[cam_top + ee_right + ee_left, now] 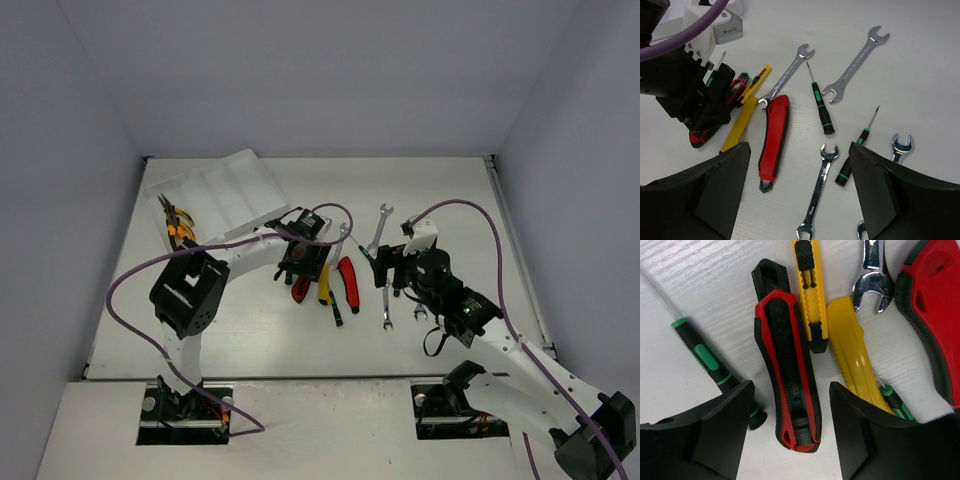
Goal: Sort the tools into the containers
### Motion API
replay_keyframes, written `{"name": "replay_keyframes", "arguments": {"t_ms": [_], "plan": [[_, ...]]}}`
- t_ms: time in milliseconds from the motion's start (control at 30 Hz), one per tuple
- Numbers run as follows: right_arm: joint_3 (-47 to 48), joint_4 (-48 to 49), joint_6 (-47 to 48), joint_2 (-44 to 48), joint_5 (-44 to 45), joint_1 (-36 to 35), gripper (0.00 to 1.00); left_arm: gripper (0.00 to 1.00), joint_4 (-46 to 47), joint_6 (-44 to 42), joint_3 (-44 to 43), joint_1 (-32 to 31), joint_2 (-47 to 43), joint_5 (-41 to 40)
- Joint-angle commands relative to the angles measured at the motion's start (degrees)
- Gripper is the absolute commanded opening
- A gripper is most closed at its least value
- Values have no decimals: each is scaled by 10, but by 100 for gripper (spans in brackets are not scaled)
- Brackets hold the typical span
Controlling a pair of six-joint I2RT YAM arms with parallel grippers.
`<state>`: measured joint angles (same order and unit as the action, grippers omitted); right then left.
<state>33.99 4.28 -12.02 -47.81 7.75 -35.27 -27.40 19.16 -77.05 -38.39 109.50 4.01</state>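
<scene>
A red-and-black utility knife (787,380) lies on the table between the fingers of my open left gripper (791,390), which stands low over it without touching it. Next to it lie two yellow knives (855,355), a red knife (775,137), green-black screwdrivers (820,105) and silver wrenches (857,62). My right gripper (799,150) is open and empty above a small wrench (817,192). The white tray (215,190) sits at the far left. Orange-handled pliers (172,222) lie at its near-left end.
The tools form one cluster in the middle of the table (350,280), between the two grippers. My left arm (190,290) reaches across from the near left. Grey walls close in the table on three sides.
</scene>
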Motion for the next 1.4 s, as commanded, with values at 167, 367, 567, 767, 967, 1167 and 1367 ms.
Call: {"name": "replay_keyframes", "arguments": {"t_ms": [167,367,567,767,967,1167,1367], "plan": [[-7,20,-7,16,21,3,77,41,25,9,-5,2,3,-15],[-9,20,-6,21,24,3,77,18,25,17,-8,2,-28,-23],[-9,20,-6,24,24,3,77,2,15,30,-38,12,-99,-53],[-6,19,-10,27,20,3,77,2,61,107,-82,87,-124,-64],[2,20,-8,12,20,4,77,2,150,204,-121,187,-81,-74],[10,20,-11,3,13,4,77,2,180,233,-221,237,38,-73],[6,20,-18,0,5,3,77,4,190,237,-311,257,134,-79]]}}
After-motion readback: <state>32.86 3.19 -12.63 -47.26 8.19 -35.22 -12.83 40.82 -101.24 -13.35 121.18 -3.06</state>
